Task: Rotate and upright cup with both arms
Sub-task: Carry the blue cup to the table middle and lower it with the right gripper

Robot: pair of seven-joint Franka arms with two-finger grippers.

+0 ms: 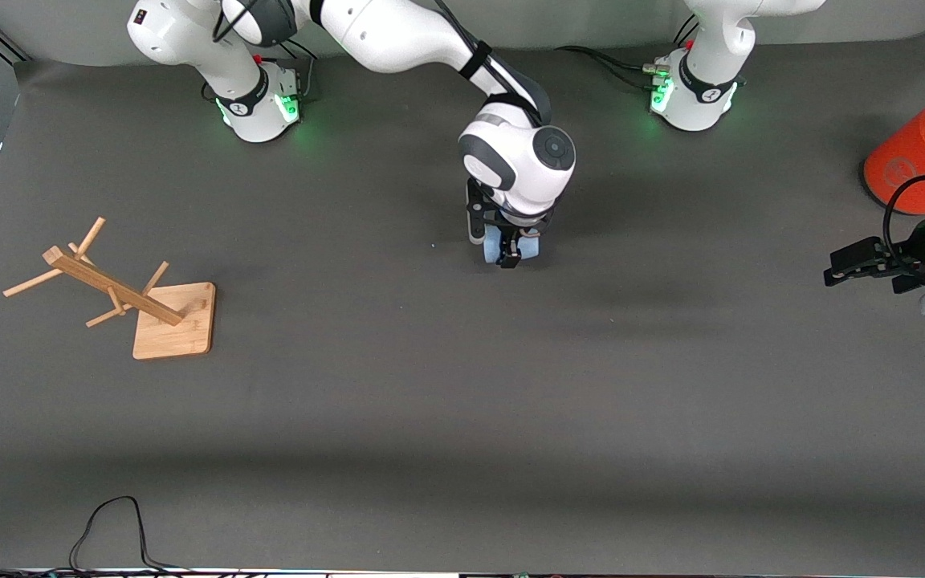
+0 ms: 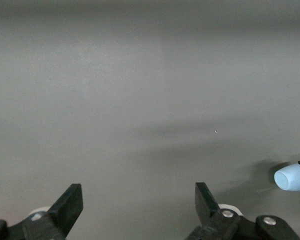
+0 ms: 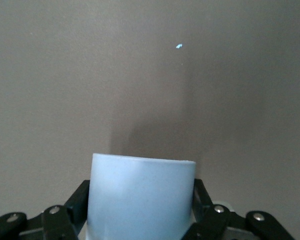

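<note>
Counts: 1 pale blue cup, 2 arms, 1 orange can w/ grey lid, 1 wooden peg rack, 1 black cable. Front view: right gripper sits at frame centre, pointing down, fingers clamped on the cup, which is mostly hidden under the white wrist; only a blue sliver shows. Left gripper is at the right edge, mid-height, just below the can in the frame, jaws spread wide w/ nothing between them; that arm waits. Rack stands upright on its square base, mid-left; cable loops at bottom left. Right wrist view shows what front can't: cup body filling the bottom centre, a finger pressed to each side, grey mat past it. Left wrist view: both fingers far apart at the bottom, bare mat between, and the cup end-on at the right edge, lower part.
</note>
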